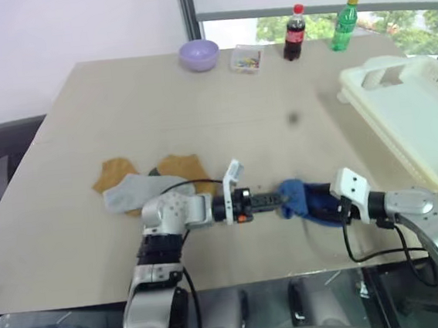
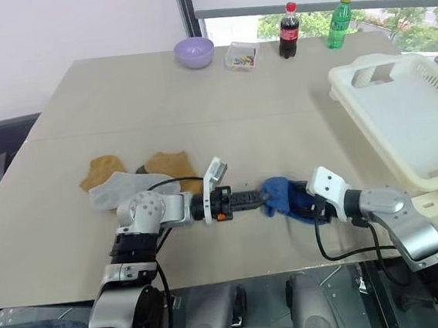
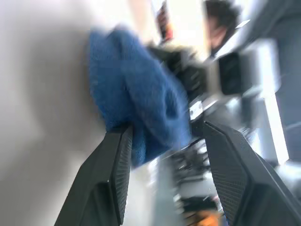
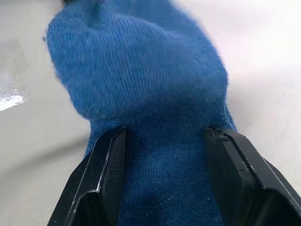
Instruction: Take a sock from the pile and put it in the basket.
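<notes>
Progress: roughly midway, judged from how things lie.

Head views: blue sock (image 1: 298, 200) sits off the pile (image 1: 147, 182), between the two pincers near the front of the desk (image 1: 198, 104). Right pincer (image 1: 325, 206) has the sock between its fingers at the near end; left pincer (image 1: 281, 198) points level at the sock's other end, tips touching or just beside it. Basket (image 1: 420, 117) stands empty beyond the right pincer, well apart from the sock. Remaining pile lies behind the left arm.

Left wrist view: left pincer (image 3: 162, 136) fingers apart, blue sock just ahead of them with a fold reaching one finger; not clamped.

Right wrist view: right pincer (image 4: 164, 136) fingers spread around the blue sock's (image 4: 141, 84) width, part open and not closed on it, so not held.

Left to do: grip the sock, carry it to the basket and release.
</notes>
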### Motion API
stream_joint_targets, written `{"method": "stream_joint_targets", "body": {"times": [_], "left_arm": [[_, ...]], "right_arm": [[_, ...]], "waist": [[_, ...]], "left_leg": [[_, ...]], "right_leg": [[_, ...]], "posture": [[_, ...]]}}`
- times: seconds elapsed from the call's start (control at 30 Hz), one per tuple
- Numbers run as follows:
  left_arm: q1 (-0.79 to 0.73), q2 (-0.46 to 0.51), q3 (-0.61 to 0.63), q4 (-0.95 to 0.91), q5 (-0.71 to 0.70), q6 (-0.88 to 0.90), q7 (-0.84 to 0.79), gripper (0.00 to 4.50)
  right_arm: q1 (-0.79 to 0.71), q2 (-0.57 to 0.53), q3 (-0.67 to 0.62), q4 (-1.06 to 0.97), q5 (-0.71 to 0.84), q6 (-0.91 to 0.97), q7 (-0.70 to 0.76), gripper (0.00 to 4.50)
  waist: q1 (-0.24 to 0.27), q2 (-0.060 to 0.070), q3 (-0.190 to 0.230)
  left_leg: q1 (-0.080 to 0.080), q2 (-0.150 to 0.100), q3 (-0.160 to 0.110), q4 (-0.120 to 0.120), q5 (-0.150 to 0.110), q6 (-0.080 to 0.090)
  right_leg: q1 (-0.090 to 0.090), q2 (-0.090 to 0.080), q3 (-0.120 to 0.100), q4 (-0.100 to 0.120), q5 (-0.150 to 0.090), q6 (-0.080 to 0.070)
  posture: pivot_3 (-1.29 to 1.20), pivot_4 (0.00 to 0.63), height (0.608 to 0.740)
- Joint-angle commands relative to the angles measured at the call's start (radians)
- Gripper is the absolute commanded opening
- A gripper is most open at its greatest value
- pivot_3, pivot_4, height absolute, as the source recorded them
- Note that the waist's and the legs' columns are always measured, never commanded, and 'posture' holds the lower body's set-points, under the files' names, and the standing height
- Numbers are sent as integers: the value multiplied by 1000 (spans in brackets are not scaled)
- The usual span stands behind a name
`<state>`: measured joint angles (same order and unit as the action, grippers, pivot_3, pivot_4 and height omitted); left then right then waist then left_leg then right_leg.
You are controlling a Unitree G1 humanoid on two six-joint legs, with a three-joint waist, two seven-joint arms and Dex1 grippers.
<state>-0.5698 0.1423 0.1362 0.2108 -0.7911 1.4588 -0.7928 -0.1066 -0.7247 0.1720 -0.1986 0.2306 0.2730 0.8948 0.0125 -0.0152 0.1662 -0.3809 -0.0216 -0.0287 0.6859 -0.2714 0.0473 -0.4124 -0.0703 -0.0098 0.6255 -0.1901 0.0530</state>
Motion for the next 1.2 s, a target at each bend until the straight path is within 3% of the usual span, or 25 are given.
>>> {"method": "stream_joint_targets", "body": {"times": [0.03,0.2,0.4,0.57,0.7,0.9,1.03,1.07,1.2], "left_arm": [[-15,-34,82,18,-57,43,37,2511],[-17,-73,135,12,-89,91,84,2511],[15,-64,106,-48,-96,115,112,2511],[67,24,60,-121,-196,156,75,2511],[120,82,18,-164,-191,152,80,2511],[193,127,-61,-241,-147,-1,42,2511],[204,121,-79,-238,-130,-26,68,4258],[201,113,-80,-224,-114,-34,90,4458],[162,76,-70,-210,-93,-16,166,4458]], "right_arm": [[24,-4,25,22,-39,27,2,2684],[18,-7,23,30,-41,24,5,2684],[9,-6,22,38,-45,22,6,2684],[13,-3,25,30,-46,27,1,2684],[17,0,27,30,-47,25,-1,2684],[17,5,31,36,-53,18,-1,2684],[13,10,35,38,-58,16,-2,2684],[13,11,36,38,-59,16,-2,2684],[14,12,35,47,-64,8,1,2684]], "waist": [[0,0,0],[0,0,0],[0,0,0],[-2,0,0],[-1,0,0],[0,0,0],[0,0,0],[0,0,0],[1,0,0]], "left_leg": [[0,0,0,0,0,0],[0,0,0,0,0,0],[0,0,0,0,0,0],[0,0,0,-1,0,0],[0,0,0,-2,0,-1],[0,1,0,-2,0,-1],[-1,1,0,-2,0,-1],[-1,1,0,-2,0,-1],[0,1,0,-2,0,-1]], "right_leg": [[0,0,0,0,0,0],[0,0,0,-1,0,0],[0,0,0,-1,0,0],[-1,0,1,-1,0,0],[-1,-1,1,-1,0,0],[-1,-2,1,-1,0,0],[-2,-2,1,-1,0,0],[-2,-2,1,-2,0,0],[-1,-2,1,-2,0,0]], "posture": [[0,150,735],[0,150,735],[0,150,735],[0,150,735],[0,150,735],[0,150,735],[0,150,735],[0,150,735],[0,150,735]]}}
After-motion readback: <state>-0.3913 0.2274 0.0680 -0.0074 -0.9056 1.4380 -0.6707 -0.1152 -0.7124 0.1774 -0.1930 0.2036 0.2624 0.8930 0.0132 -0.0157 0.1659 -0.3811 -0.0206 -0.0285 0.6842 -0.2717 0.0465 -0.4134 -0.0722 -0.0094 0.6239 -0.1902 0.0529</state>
